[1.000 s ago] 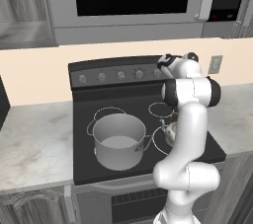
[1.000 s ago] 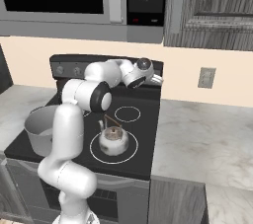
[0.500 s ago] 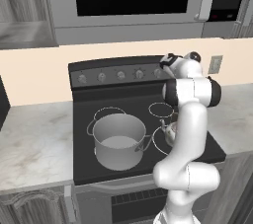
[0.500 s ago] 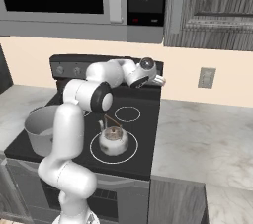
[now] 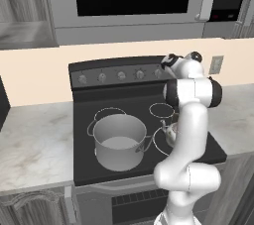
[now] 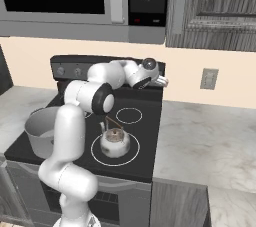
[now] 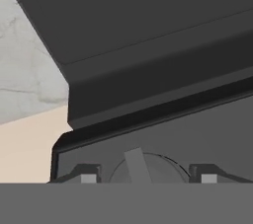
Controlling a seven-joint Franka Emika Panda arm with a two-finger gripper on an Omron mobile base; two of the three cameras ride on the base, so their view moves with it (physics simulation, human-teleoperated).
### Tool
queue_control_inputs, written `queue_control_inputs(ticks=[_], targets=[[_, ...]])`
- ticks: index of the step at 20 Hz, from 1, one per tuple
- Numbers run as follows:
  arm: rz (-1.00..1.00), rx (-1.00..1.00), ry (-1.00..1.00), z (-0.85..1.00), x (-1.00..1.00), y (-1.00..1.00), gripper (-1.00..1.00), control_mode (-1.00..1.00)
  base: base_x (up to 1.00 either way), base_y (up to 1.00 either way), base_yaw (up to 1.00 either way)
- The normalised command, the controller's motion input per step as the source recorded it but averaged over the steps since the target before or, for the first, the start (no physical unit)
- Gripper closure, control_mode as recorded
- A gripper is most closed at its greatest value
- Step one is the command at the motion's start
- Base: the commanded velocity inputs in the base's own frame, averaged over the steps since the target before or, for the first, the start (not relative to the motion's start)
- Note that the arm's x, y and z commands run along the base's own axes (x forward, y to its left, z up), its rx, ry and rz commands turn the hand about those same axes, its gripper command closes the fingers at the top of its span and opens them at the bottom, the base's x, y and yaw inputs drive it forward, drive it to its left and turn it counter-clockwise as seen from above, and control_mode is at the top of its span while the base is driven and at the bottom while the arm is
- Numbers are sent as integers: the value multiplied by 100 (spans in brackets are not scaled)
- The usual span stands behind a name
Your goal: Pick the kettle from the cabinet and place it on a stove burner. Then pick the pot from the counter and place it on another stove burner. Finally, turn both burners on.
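— Two vessels sit on the black glass cooktop (image 5: 124, 115), yes?

— Yes. At about nine o'clock from the arm in the left base view stands the large plain grey straight-sided metal stockpot (image 5: 119, 141) with small loop side handles, open-topped, on the near left burner. In the right base view its rim shows at the far left (image 6: 37, 131), partly behind the white arm.

— And the small one?

— The small squat shiny silver kettle (image 6: 114, 141) with its thin dark arched handle stands upright inside a large white burner circle (image 6: 115, 147), front right of the cooktop. From the left base view a sliver of it (image 5: 170, 133) peeks out behind the arm.

— Where is the hand?

— Up at twelve o'clock, at the dark control panel (image 5: 119, 73) along the back of the stove, by its right end. The two-finger gripper (image 7: 146, 176) faces a round grey knob with a raised bar (image 7: 143, 168); the dark finger tips (image 7: 85, 174) stand spread to either side of it, apart, and I cannot tell that they touch it.

— Further right?

— Pale beige-white marbled stone worktop (image 6: 205, 141), and above it the dark grey wood-grain wall cabinet (image 6: 215, 8), at two o'clock from the kettle, its door shut.
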Motion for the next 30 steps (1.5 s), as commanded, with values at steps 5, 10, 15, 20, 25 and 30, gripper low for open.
queue_control_inputs(ticks=[5, 10, 15, 20, 25, 30], targets=[[4, -14, -7, -3, 0, -12, 100, -100, 0, 0, 0], [4, -15, -8, -5, 0, -9, 100, -100, 0, 0, 0], [4, -14, -7, -8, 0, -7, 100, -100, 0, 0, 0], [5, -14, -7, -10, 0, -8, 100, -100, 0, 0, 0], [5, -15, -6, -6, 0, -4, 100, -100, 0, 0, 0], [5, -16, -7, 0, 0, -3, 100, -100, 0, 0, 0]])
